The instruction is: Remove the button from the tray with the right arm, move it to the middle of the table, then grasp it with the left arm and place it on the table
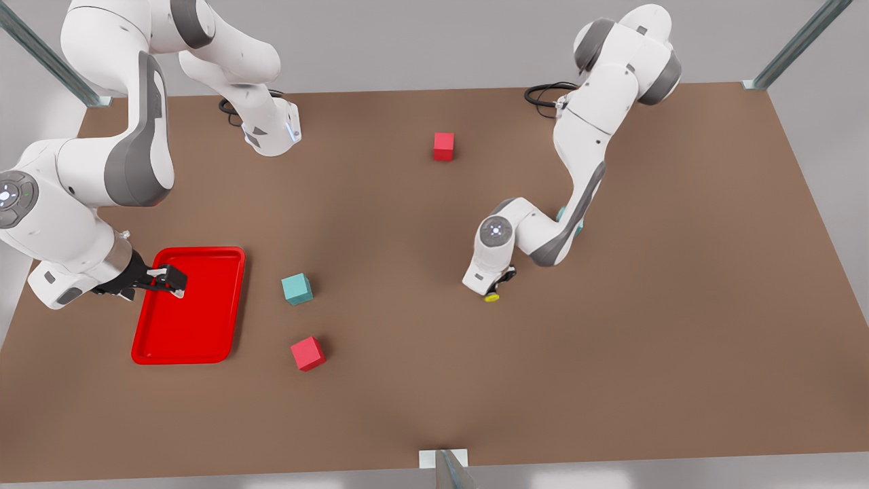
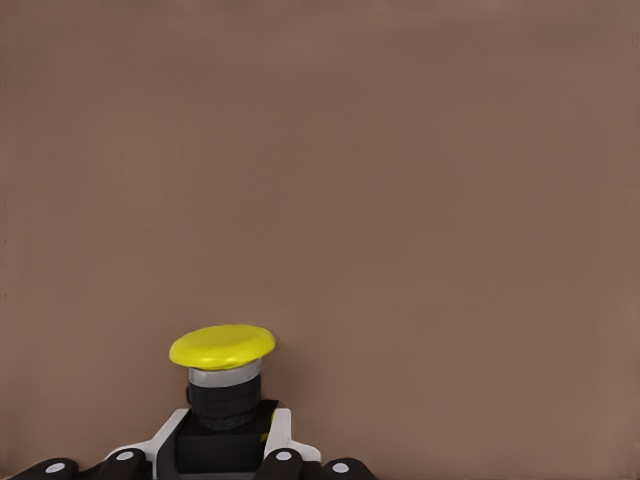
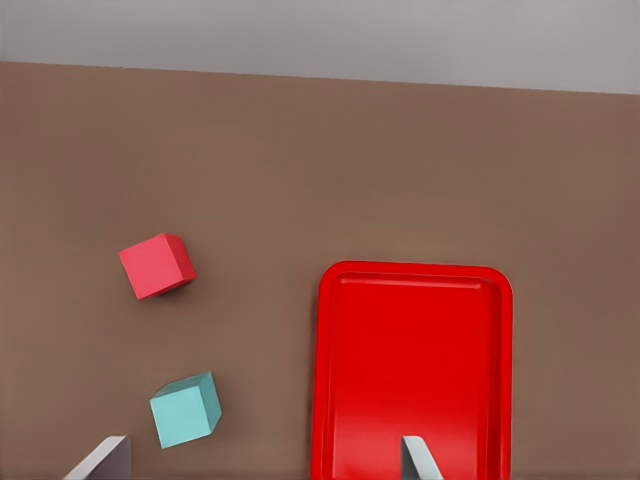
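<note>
Yellow-capped button [image 1: 491, 296] sits low over mid-surface, clamped in the left hand [image 1: 501, 280]; turning it upright, setting it down and release remain. Right hand [image 1: 167, 281] hangs spread wide, empty, above the tray [image 1: 204, 339].

**Two arms, one low at mid-table, one at the side**

The left arm [image 1: 584, 170] bends down from its base, its wrist folded low over the table. The left gripper [image 1: 499, 285] points downward, fingers [image 2: 275, 440] closed around a small yellow-capped part.

The right arm [image 1: 102, 170] curls round at the front view's left, forearm low. The right gripper [image 1: 166, 280] points down, its fingers [image 3: 418, 460] spread apart and holding nothing.
</note>
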Available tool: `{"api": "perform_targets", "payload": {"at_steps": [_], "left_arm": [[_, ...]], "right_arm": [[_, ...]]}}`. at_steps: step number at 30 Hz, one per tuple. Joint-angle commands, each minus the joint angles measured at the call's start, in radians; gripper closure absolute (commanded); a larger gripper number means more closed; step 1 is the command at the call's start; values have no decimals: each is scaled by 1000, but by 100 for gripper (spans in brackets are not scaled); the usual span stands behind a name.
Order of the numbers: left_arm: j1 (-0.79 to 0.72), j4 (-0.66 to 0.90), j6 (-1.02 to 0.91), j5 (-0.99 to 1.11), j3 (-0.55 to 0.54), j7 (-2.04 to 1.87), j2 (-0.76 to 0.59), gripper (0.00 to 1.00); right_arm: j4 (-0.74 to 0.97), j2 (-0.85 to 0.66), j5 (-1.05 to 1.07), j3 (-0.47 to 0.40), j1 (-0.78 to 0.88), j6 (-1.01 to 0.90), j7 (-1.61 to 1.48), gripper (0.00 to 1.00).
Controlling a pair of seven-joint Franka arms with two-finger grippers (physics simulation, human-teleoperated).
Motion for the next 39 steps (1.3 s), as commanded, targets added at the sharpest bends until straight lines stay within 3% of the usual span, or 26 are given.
{"api": "perform_targets", "payload": {"at_steps": [1, 4, 8, 13, 14, 16, 17, 19, 21, 23, 25, 29, 39], "left_arm": [[16, 29, -157, -10, -21, -2, -16, 53], [95, 103, -211, -86, -68, -44, -39, 52], [96, 224, -189, -132, -67, -407, -33, 52], [78, 248, 114, -120, -51, -1044, -27, 52], [24, 248, 117, -119, 19, -1127, -25, 52], [-358, 253, 87, -123, 467, -1262, 19, 52], [-428, 255, 35, -122, 564, -1262, 30, 52], [-571, 281, -120, -113, 726, -1263, 71, 52], [-620, 285, -168, -111, 782, -1268, 110, 51], [-715, 297, -205, -113, 910, -1332, 239, 51], [-755, 353, -326, -91, 972, -1341, 325, 51], [-794, 414, -493, -2, 973, -1387, 446, 51], [-847, 416, -516, 42, 972, -1397, 535, 52]], "right_arm": [[1, 0, 0, 0, 0, 0, -6, 0], [1, 0, 0, 0, 0, 1, -5, 0], [1, 0, 1, 0, -3, 0, -6, 0], [2, -13, 9, -3, -17, -5, -98, 0], [2, -14, 10, -1, -17, -6, -97, 0], [2, -17, 10, 0, -17, -19, -97, 0], [2, -28, 13, 2, -17, -19, -97, 0], [2, -31, 10, 2, -17, -19, -100, 0], [2, -33, 13, 2, -20, -19, -98, 0], [2, -34, 17, 2, -20, -20, -94, 0], [2, -33, 17, 0, -21, -34, -92, 0], [2, -42, 15, 0, -20, -36, -94, 0], [2, -56, 12, 0, -20, -37, -103, 0]]}}
